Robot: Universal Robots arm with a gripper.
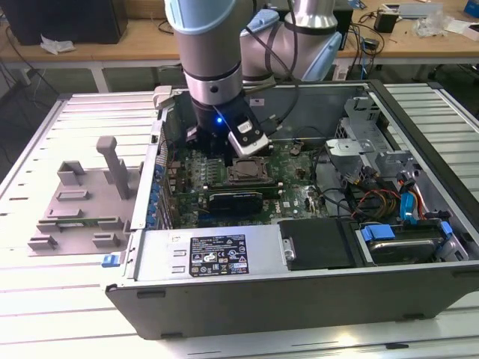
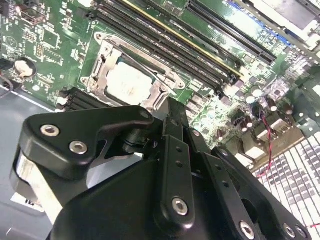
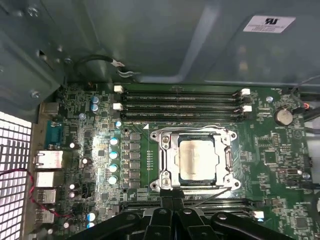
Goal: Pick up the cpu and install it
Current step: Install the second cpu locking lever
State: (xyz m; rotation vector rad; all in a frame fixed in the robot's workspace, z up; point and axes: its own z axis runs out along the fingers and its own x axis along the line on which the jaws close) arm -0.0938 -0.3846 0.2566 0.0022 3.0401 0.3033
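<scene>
Inside the open grey computer case (image 1: pixel 299 288), the flat square silver-topped cpu (image 3: pixel 196 158) lies seated in the metal-framed socket (image 3: pixel 169 159) on the green motherboard (image 3: pixel 280 185). Black gripper (image 3: pixel 172 202) hangs just above, fingers together, holding nothing. Judged: placement done; next comes securing the frame.

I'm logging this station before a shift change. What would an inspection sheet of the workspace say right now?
Surface: slatted metal table carrying an open computer case.
Job's things: cpu lies in the motherboard socket, inside its metal frame.
Clutter: grey plastic fixture at the exterior view's left.
Grippers: gripper fingers together, empty, above the board beside the socket.
Cables: red wire near the rear ports; coloured bundle by the drive bay.
Surroundings: wooden benches behind.
</scene>
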